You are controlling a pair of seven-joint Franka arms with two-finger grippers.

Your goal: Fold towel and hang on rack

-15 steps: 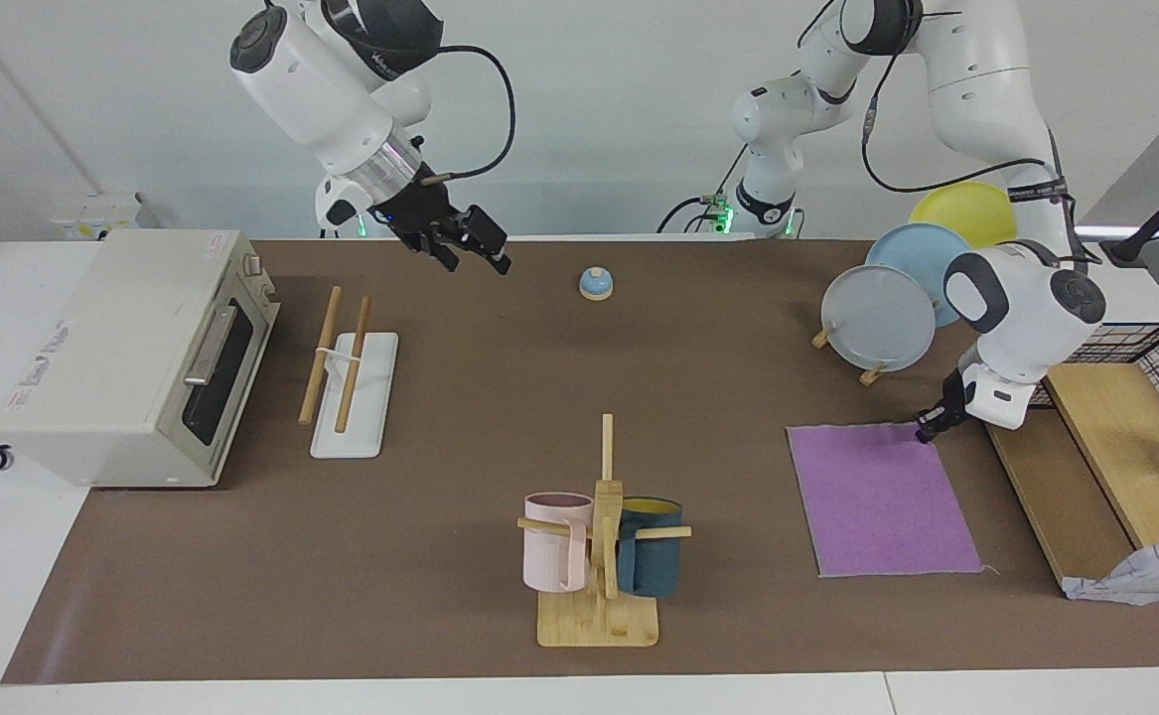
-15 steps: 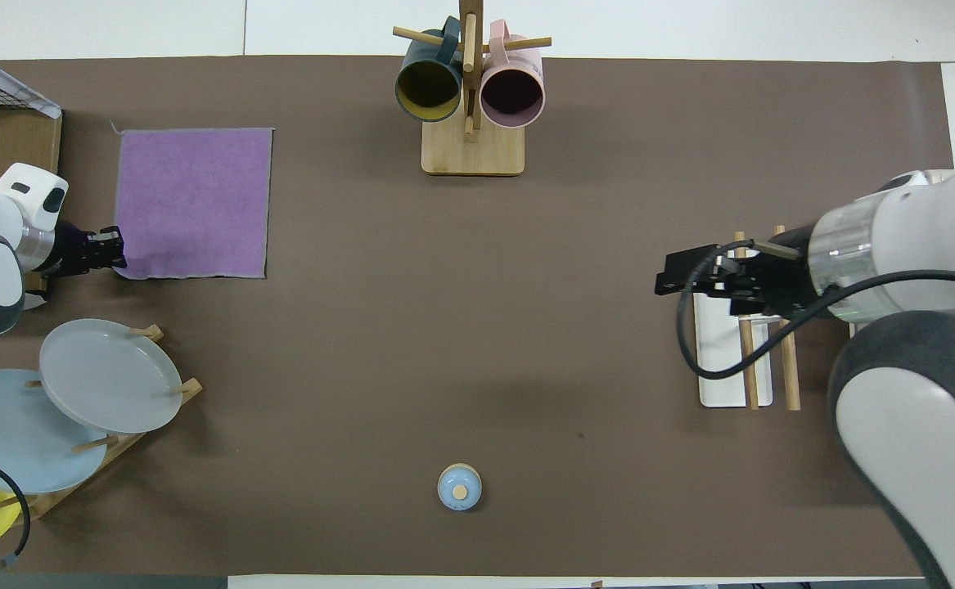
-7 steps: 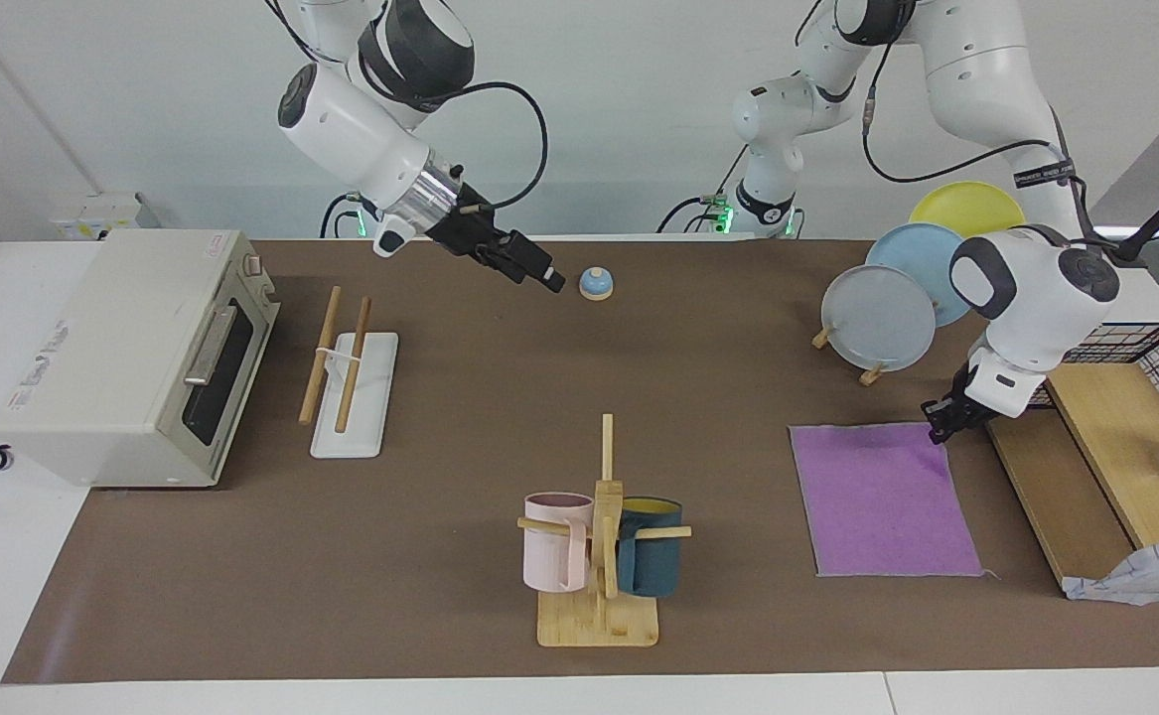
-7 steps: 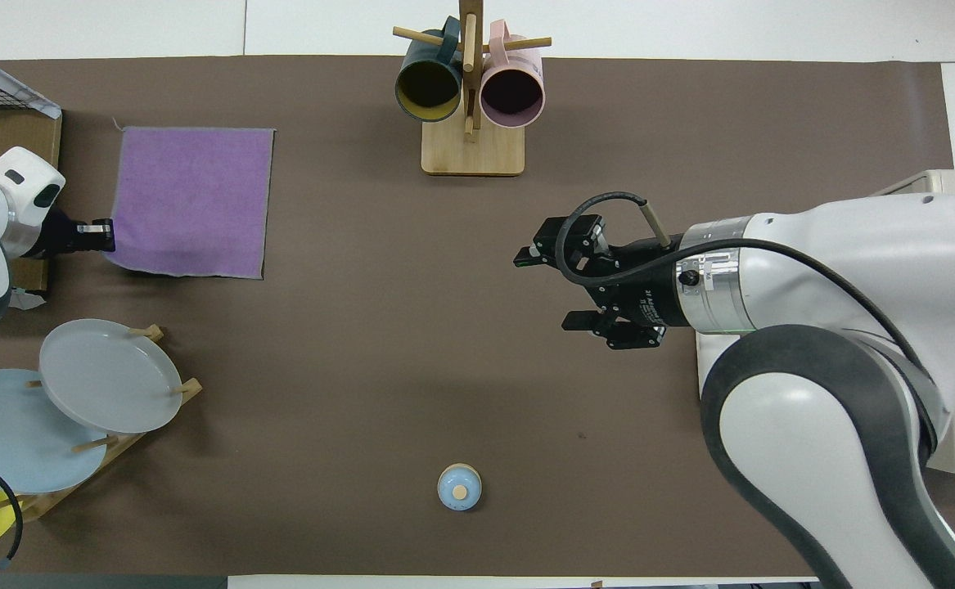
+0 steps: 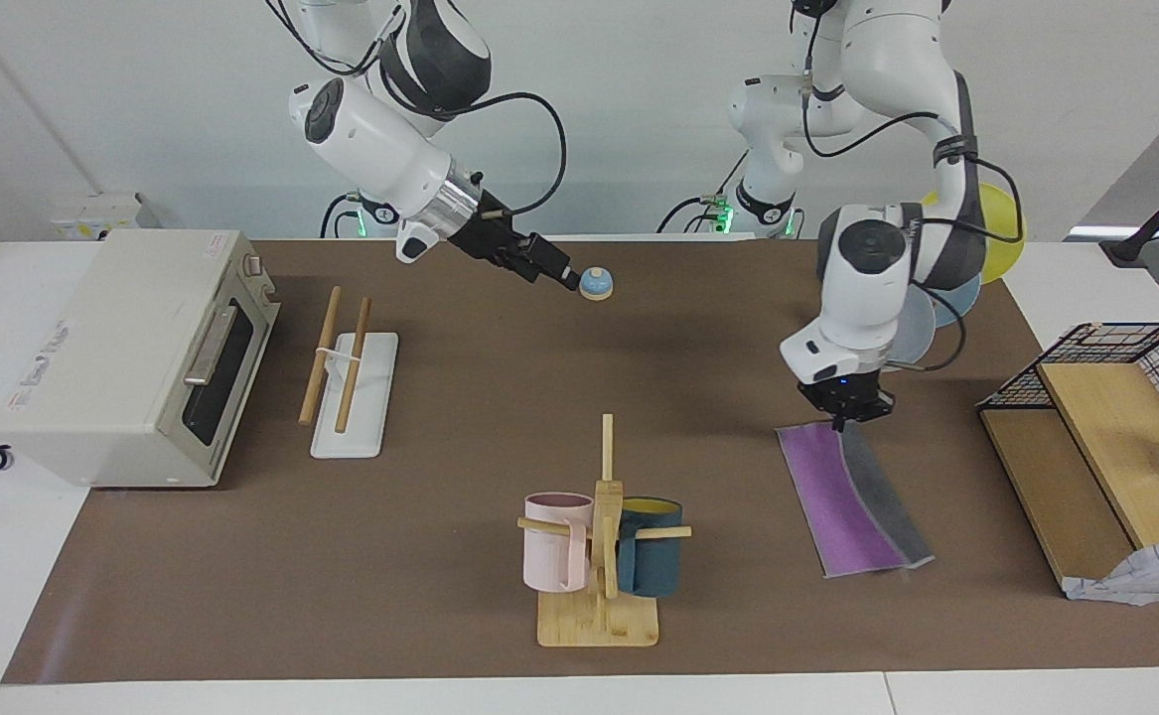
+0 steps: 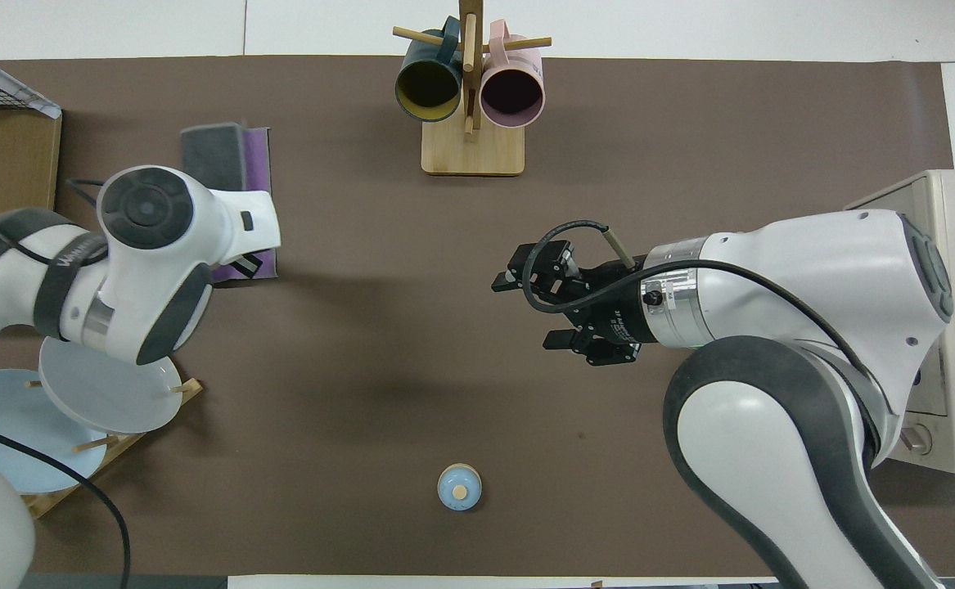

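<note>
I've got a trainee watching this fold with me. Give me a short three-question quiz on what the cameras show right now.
1. True or false: the towel lies fully flat, purple face up.
2. Which gripper is pinching the towel's edge: A) left gripper, B) right gripper?
3. Fill in: the rack stands beside the ____.

Key:
1. False. Part is turned over, showing its dark grey face beside the purple.
2. A. Its jaws are shut on the towel's edge nearest the robots; the right gripper is up in the air with jaws open, holding nothing.
3. Toaster oven, toward the right arm's end of the table; nothing hangs on its rods.
</note>
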